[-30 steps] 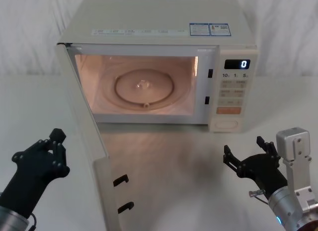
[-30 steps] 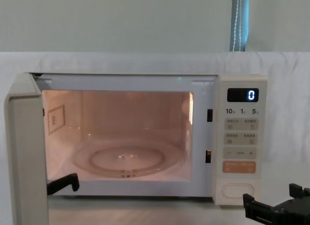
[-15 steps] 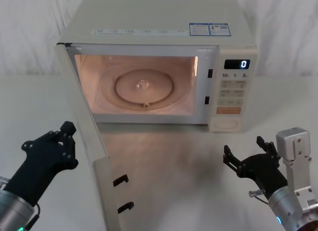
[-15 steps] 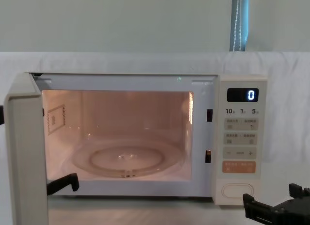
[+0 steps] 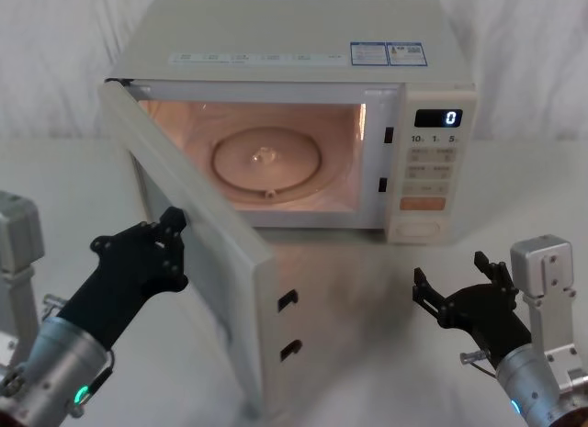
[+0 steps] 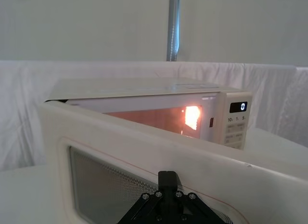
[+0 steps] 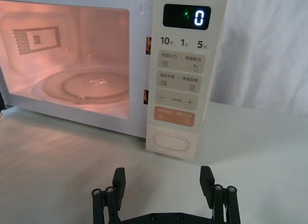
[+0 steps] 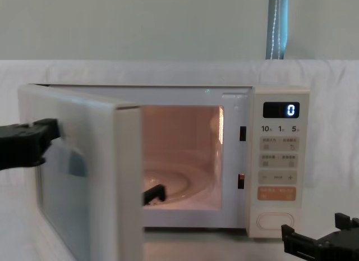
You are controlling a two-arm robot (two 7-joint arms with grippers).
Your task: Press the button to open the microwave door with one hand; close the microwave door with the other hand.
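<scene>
Right gripper [image 5: 457, 291] low over the bench [image 5: 367, 353], in front of the microwave's [image 5: 285, 41] control panel [image 5: 428, 165] and apart from it; fingers [image 7: 119, 178] spread open, nothing between them, pointing toward the button [image 7: 169, 141]. Left gripper [image 5: 161, 248] at the outer face of the door [image 5: 197, 234], on the side away from the cavity, tip against or just at the panel near the window [image 6: 110, 190]; contact cannot be confirmed, and whether its fingers are open or closed cannot be told. Door half open, swung out from its hinge at the microwave's left front corner, free edge angled toward the robot; two black latch hooks [image 5: 288, 322] on that edge. Chest view: the door covers the left part of the cavity [image 8: 182, 154], right part exposed. Cavity lit orange-pink, glass turntable [image 5: 266, 161] inside. Control panel to the right of the cavity: display [image 5: 438, 118] reads 0; below it small cream keys, then an orange key [image 5: 424, 205], then the button at the bottom of the panel, untouched. Labels along the microwave's top front edge. White cloth behind the microwave.
</scene>
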